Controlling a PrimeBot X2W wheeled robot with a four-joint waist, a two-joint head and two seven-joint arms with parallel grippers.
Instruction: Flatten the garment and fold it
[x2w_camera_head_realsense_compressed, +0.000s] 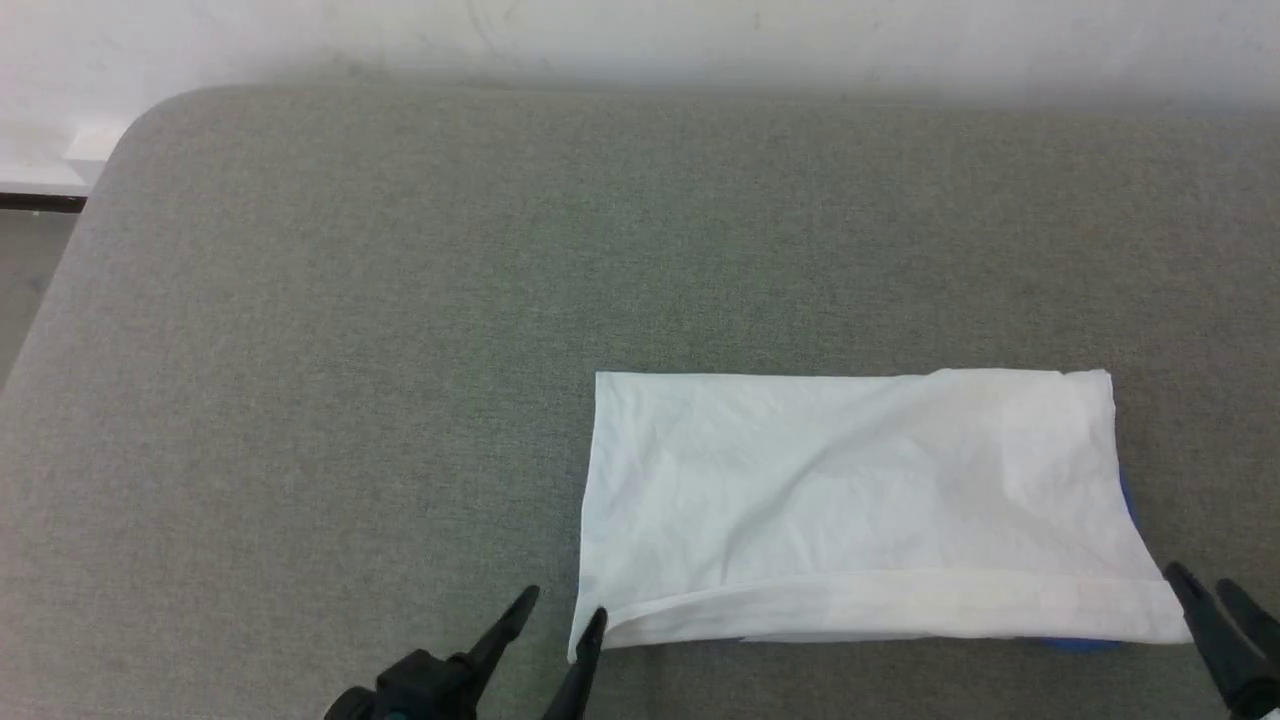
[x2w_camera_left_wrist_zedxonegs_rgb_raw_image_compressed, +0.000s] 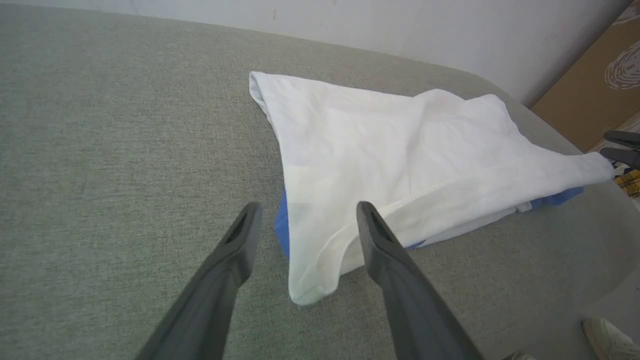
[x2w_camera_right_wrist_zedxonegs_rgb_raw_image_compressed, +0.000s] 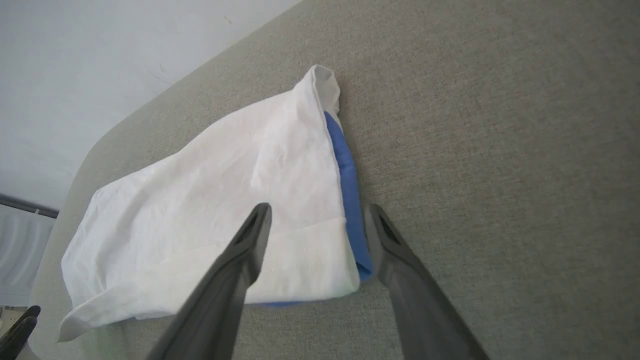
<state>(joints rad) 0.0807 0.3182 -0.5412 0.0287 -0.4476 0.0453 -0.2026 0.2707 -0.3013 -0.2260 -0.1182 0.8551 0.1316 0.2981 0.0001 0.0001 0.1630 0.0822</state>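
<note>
place: bare lab-like test room | cues: grey fabric-covered table (x2w_camera_head_realsense_compressed: 400, 300), plain white wall (x2w_camera_head_realsense_compressed: 640, 40), brown cardboard (x2w_camera_left_wrist_zedxonegs_rgb_raw_image_compressed: 575, 100)

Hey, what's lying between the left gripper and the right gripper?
The folded garment: its near hem runs from the left gripper to the right gripper, in the head view.

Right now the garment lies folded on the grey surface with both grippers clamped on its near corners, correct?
Not quite. The garment lies folded on the grey surface, but the left gripper and right gripper stand open around its near corners, clamping nothing; both wrist views show it.
</note>
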